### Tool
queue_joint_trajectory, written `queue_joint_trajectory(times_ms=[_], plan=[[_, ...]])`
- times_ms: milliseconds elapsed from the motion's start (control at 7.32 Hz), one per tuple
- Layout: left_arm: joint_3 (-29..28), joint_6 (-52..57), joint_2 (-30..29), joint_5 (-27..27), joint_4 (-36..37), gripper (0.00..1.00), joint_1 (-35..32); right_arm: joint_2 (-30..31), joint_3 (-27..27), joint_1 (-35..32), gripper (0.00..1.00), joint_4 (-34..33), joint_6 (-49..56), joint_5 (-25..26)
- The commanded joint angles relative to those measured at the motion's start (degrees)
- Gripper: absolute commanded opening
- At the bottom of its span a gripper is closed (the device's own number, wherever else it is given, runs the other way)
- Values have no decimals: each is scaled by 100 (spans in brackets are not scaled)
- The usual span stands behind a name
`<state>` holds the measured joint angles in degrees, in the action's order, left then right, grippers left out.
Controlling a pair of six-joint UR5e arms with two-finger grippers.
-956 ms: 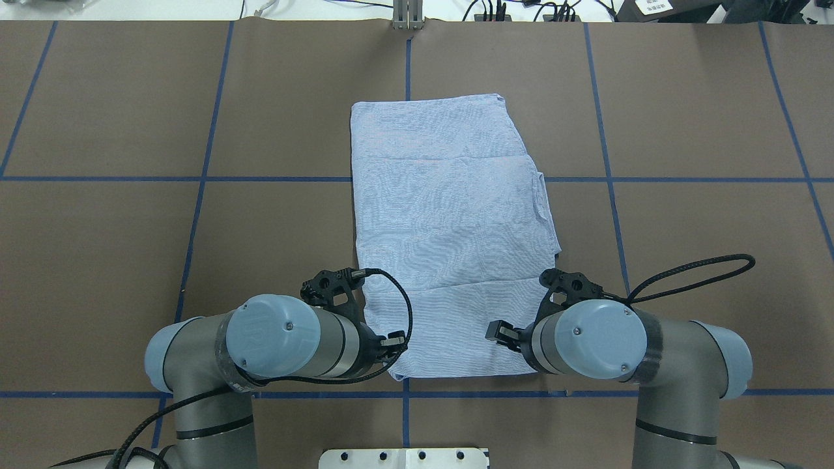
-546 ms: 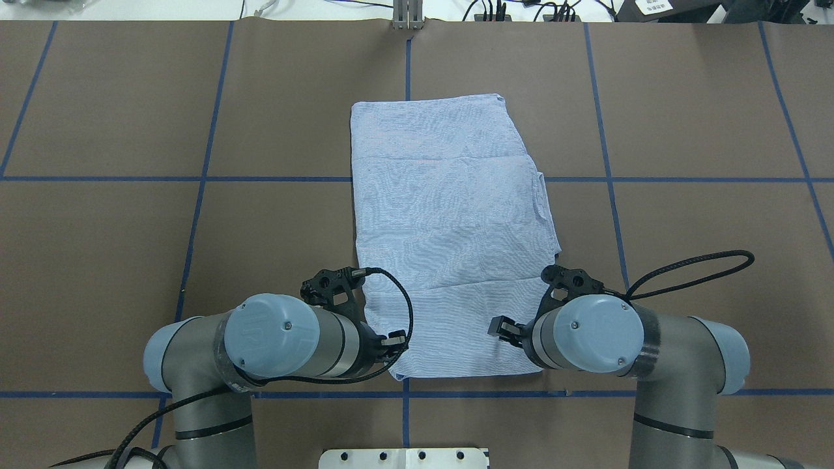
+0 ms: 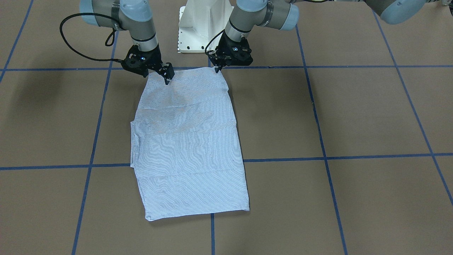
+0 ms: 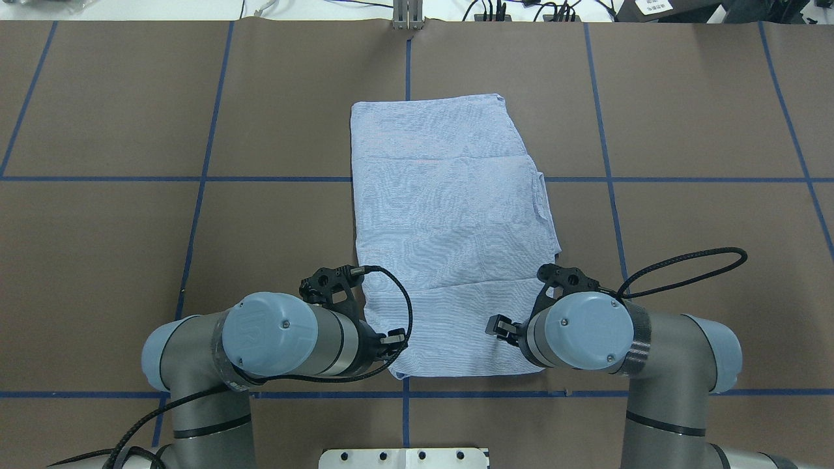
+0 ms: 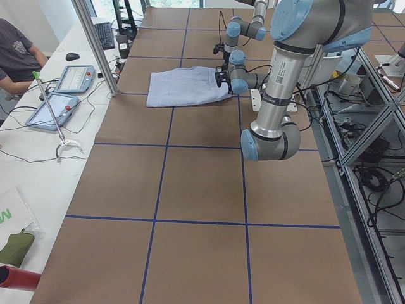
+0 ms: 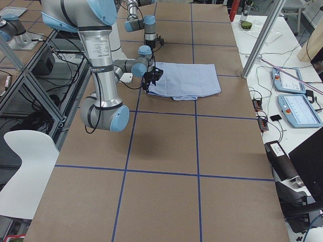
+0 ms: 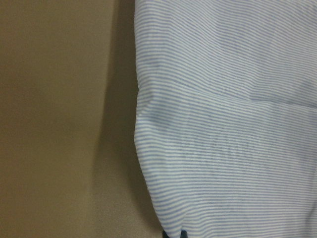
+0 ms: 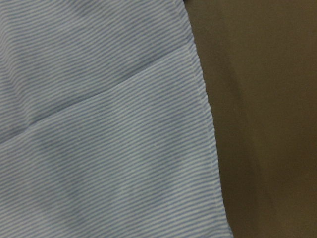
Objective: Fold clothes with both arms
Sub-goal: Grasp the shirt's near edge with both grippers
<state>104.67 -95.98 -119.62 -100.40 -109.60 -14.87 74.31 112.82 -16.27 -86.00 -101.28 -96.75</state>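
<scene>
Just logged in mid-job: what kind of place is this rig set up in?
Probably a robotics lab workcell: a brown table gridded with blue tape, teach pendants on the side bench, and aluminium framing around the cell.

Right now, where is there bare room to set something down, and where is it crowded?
Bare table lies wide on either side of the shirt, and in a strip beyond its far edge. Crowded: the shirt's near corners, where the left gripper and right gripper stand, before the white pedestal.
</scene>
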Motion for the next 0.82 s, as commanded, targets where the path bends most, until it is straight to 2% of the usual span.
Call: queue_joint_trajectory(times_ms=[0, 546, 683], plan=[[1, 0, 0, -6, 0, 0, 2, -4, -5, -8, 83, -5, -6, -2], [9, 0, -9, 3, 0, 0, -7, -13, -41, -26, 79, -84, 3, -10], [9, 0, -9, 3, 0, 0, -7, -13, -41, -26, 70, -84, 3, -19]])
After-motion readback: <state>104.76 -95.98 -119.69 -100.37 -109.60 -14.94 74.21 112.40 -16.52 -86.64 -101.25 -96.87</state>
